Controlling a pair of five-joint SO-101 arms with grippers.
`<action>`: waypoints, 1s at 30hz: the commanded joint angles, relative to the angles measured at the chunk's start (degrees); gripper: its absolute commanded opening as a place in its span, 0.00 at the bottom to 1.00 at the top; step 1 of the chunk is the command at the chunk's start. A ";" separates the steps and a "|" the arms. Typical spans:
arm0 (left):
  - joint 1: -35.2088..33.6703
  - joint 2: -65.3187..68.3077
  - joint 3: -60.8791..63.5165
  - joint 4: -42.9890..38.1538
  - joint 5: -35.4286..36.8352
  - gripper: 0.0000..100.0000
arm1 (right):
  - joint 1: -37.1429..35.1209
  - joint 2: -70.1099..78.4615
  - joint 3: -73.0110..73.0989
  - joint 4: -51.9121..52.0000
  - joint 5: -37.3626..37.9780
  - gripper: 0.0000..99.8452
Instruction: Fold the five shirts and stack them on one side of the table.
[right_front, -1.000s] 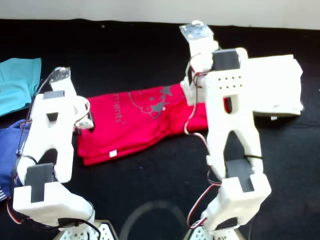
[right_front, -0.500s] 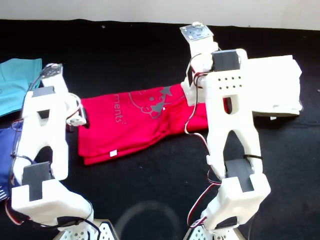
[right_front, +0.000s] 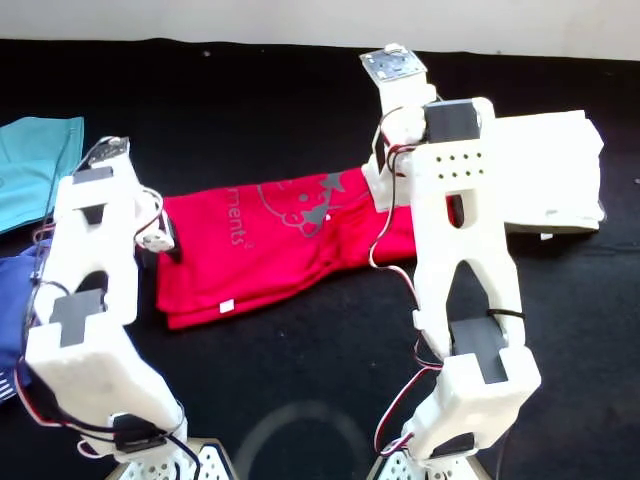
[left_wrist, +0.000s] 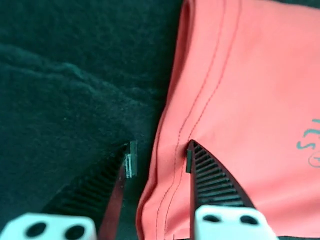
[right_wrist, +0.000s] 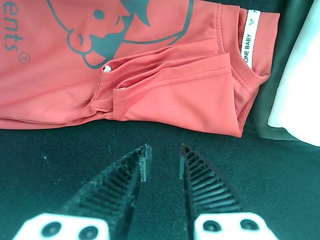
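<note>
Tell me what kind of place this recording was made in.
Probably a robotics test bench: a table draped in black cloth, a left arm and right arm fixed at its near edge, and a red shirt, teal shirt and white shirt laid out.

Bright even light, faint shadows, source perhaps overhead

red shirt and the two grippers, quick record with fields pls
shirt in work: red fabric shirt with grey print, lying partly folded on black table cloth
left gripper: open, straddling the shirt's stitched edge
right gripper: partly shut, over the cloth near the collar end
other garments: white folded garment at right; teal shirt and blue shirt at left
</note>
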 joint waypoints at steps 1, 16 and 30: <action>3.91 2.51 -4.00 2.29 2.37 0.18 | 0.66 -3.47 -0.40 0.48 0.70 0.10; 6.64 16.22 -21.23 15.65 0.09 0.01 | 0.84 -13.05 -0.04 0.57 0.70 0.10; -10.24 17.27 -43.12 29.71 -10.37 0.01 | 4.62 -30.20 19.56 -0.66 0.79 0.10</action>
